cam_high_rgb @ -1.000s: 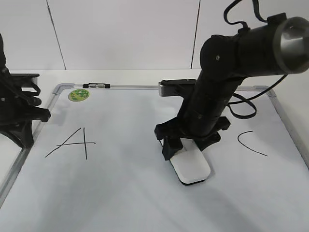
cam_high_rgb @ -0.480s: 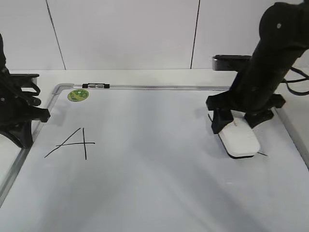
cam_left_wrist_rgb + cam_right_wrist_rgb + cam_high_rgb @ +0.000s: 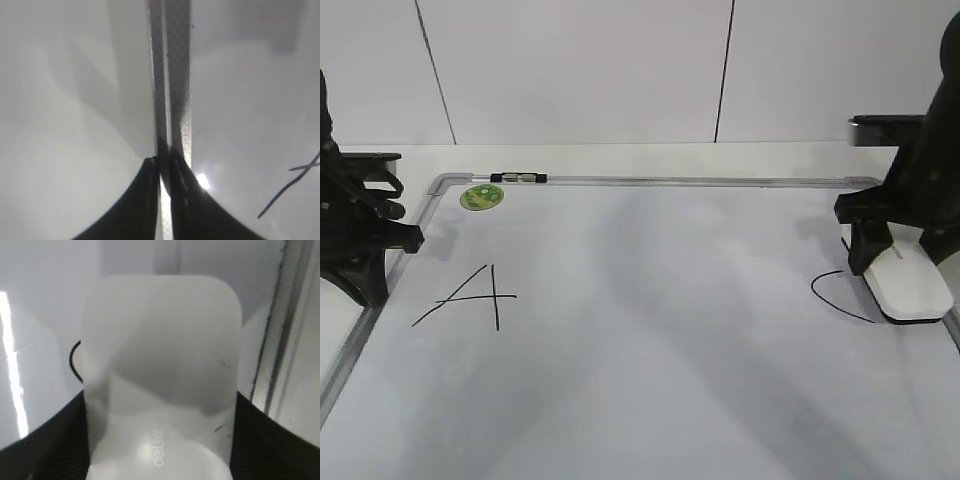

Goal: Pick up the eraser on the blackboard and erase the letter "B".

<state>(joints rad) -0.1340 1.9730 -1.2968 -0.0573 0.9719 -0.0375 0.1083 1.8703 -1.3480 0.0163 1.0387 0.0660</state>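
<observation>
The blackboard [image 3: 640, 300] is a large white board with a silver frame and a round green sticker [image 3: 482, 196]. The black "A" [image 3: 470, 297] is at its left and the black "C" [image 3: 838, 297] at its right. No letter "B" shows between them. My right gripper [image 3: 900, 262] is shut on the white eraser [image 3: 912, 287], which lies at the board's right edge just right of the "C". The right wrist view shows the eraser [image 3: 160, 375] between the jaws. My left gripper [image 3: 164, 162] is shut and empty over the board's left frame.
A small black-and-silver marker [image 3: 518, 178] lies on the board's top frame beside the green sticker. The left arm [image 3: 355, 230] stands at the board's left edge. A white wall rises behind the table.
My right gripper has carried the eraser from the middle of the board to the right edge, past the "C". The left arm has not moved.
</observation>
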